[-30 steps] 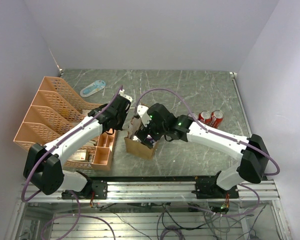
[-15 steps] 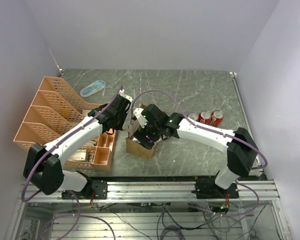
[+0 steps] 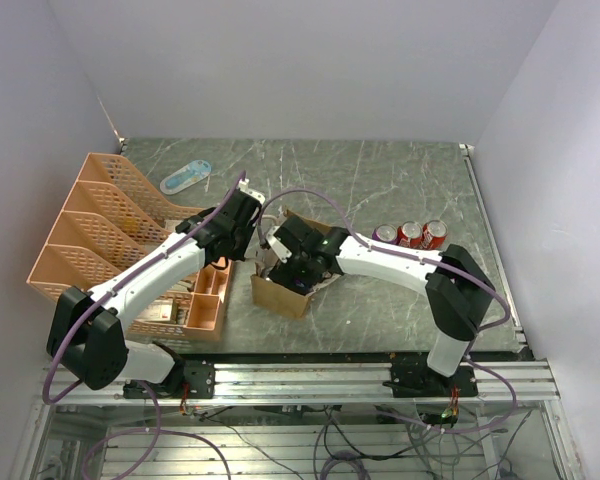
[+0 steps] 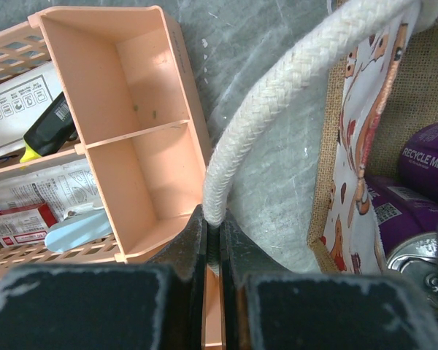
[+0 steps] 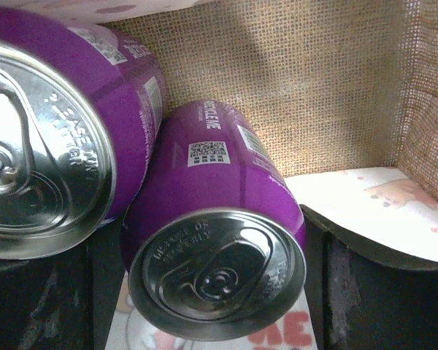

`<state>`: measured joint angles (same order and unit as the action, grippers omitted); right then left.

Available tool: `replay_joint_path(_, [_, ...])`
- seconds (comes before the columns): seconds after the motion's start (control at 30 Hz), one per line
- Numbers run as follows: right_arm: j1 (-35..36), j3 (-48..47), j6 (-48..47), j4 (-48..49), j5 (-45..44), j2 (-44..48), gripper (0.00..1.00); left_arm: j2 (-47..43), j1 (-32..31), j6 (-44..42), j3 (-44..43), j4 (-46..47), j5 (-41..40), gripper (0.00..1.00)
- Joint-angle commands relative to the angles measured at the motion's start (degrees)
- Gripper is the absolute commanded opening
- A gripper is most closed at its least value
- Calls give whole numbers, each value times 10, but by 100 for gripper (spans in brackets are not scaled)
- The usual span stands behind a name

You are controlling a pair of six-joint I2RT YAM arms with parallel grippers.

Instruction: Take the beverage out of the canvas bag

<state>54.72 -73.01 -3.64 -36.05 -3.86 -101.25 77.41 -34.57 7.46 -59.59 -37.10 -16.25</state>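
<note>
The canvas bag (image 3: 278,294) stands at the table's near middle, tan with a white, red-patterned side (image 4: 356,138). My left gripper (image 4: 213,227) is shut on one cream rope handle (image 4: 277,95) and holds it up by the bag's left side (image 3: 248,208). My right gripper (image 5: 215,292) is down inside the bag (image 3: 286,262), open, its fingers either side of a purple beverage can (image 5: 219,219). A second purple can (image 5: 58,109) leans against it on the left. Both cans also show in the left wrist view (image 4: 423,157).
An orange plastic tray organizer (image 3: 100,230) with packets stands left of the bag, its small bin (image 4: 131,131) right beside it. Three cans (image 3: 410,234) stand on the table to the right. A blue-white item (image 3: 185,177) lies at the back left.
My right gripper has gone down into the bag. My left gripper has kept its hold on the handle.
</note>
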Motion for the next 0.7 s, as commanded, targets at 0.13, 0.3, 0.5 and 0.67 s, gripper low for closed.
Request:
replay_joint_path(0.13, [3,-1,-3,11,-6,10,56,4,-3,-2,-16,6,8,7])
replay_joint_path(0.3, [3,14,11,49,-22,55,34,3,-3,-2,-15,5,7,7])
replay_joint_path(0.5, [3,44,34,109,-41,132,21,7,-3,-3,-16,5,9,7])
replay_joint_path(0.67, [2,77,61,174,-81,195,13,9,-3,-3,-16,6,10,7])
